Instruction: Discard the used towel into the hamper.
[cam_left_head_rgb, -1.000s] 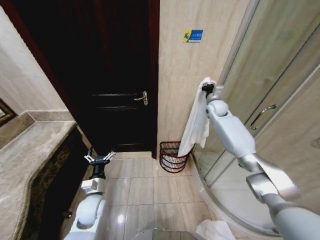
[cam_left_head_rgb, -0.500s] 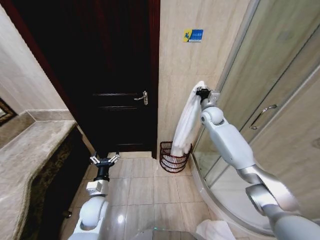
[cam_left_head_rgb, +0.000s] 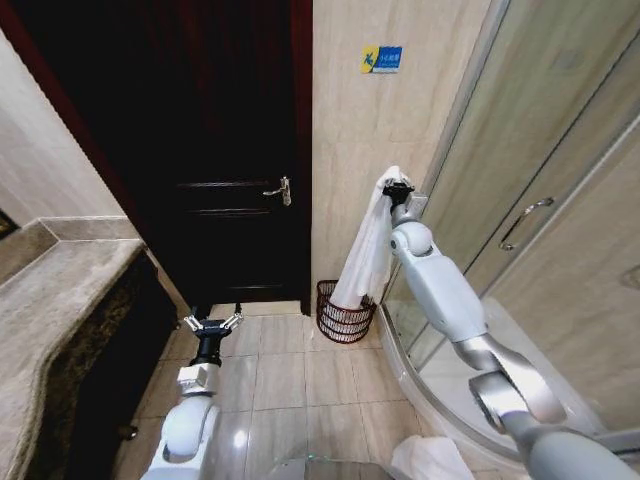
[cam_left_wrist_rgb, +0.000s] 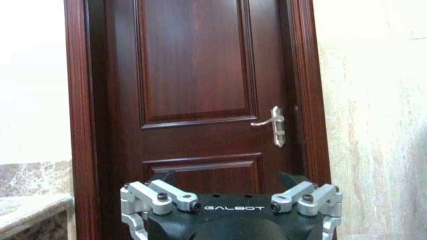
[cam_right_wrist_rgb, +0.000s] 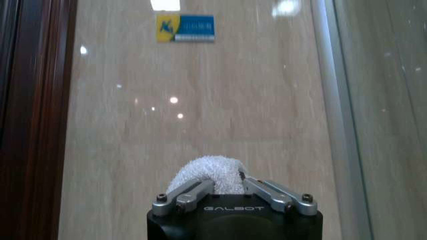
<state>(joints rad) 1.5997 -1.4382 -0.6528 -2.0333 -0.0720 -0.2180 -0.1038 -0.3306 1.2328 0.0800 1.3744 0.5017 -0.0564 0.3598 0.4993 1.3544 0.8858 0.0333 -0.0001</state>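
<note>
Head view: my right gripper (cam_left_head_rgb: 397, 189), just right of frame centre, is clamped on the top of a white terry towel (cam_left_head_rgb: 366, 250). The cloth hangs straight down from it, its lower end at the rim of the small round dark reddish-brown woven hamper (cam_left_head_rgb: 341, 316) standing on the floor tiles below. My left gripper (cam_left_head_rgb: 211, 326) waits low at lower left, fingers spread apart.

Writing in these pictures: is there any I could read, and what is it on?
"GALBOT": on the left gripper body.
"GALBOT": on the right gripper body, shut on the towel.
Yellow and blue wall sign: characters too blurred to read.
</note>
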